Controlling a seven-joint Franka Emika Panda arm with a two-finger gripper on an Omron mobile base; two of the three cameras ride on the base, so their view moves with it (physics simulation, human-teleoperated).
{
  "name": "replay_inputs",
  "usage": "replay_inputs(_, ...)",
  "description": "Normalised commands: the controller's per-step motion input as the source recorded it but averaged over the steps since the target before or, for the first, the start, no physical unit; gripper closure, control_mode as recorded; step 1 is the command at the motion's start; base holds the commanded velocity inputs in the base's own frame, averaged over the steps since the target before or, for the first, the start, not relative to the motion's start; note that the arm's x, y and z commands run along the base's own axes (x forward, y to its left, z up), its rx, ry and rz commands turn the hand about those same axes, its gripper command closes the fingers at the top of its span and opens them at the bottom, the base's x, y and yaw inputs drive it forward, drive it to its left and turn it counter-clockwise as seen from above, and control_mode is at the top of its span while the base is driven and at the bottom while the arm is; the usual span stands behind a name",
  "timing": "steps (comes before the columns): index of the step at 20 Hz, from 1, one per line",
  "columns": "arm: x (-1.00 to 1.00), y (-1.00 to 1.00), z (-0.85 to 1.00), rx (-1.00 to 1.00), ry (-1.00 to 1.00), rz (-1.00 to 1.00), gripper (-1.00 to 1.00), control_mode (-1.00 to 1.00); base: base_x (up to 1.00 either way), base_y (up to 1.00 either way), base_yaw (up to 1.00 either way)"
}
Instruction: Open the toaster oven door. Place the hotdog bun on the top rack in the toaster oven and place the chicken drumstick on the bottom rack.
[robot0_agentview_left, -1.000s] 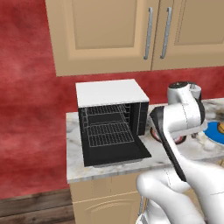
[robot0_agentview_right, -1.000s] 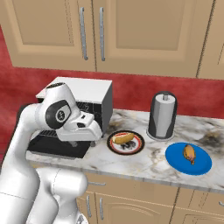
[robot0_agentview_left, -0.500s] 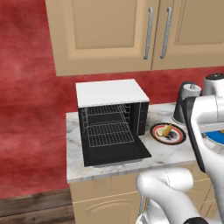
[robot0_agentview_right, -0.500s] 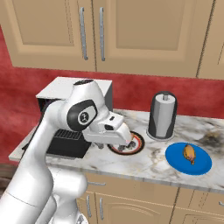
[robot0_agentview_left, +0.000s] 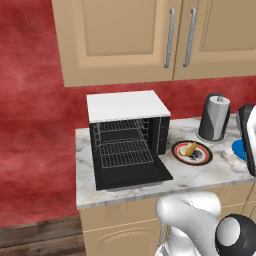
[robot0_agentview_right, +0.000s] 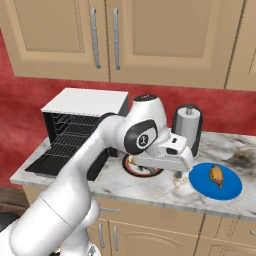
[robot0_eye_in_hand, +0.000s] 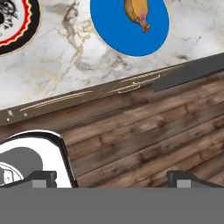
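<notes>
A marble counter (robot0_agentview_left: 210, 172) on tan cabinets carries everything. At its left end stands the toaster oven (robot0_agentview_left: 127, 131), with the toaster oven door (robot0_agentview_left: 132, 174) dropped flat onto the stone. Right of it lies a black-and-red rimmed plate (robot0_agentview_left: 192, 153) holding the hotdog bun (robot0_agentview_left: 188, 149), then a paper towel roll on a grey-black holder (robot0_agentview_left: 214, 119) (nearer the wall), then a blue plate (robot0_agentview_right: 215, 180) bearing the chicken drumstick (robot0_agentview_right: 217, 174).

1 toaster oven (robot0_agentview_left: 127, 135), 2 racks (robot0_agentview_left: 125, 152), 2 plates (robot0_agentview_right: 215, 181), 1 paper towel roll (robot0_agentview_left: 214, 118), 1 drumstick (robot0_agentview_right: 217, 175).
</notes>
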Motion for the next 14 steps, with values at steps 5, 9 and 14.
replay_inputs(5, 0.65, -0.97, -0.17, 0.01, 0.0, 0.03, -1.0, -1.0, 0.0, 0.0, 0.0)
replay_inputs(9, 0.92, -0.69, -0.63, 0.0, 0.0, 0.09, -1.0, -1.0, 0.0, 0.0, 0.0)
replay_inputs(14, 0.76, -0.75, -0.64, 0.0, 0.03, 0.08, -1.0, -1.0, 0.0, 0.0, 0.0)
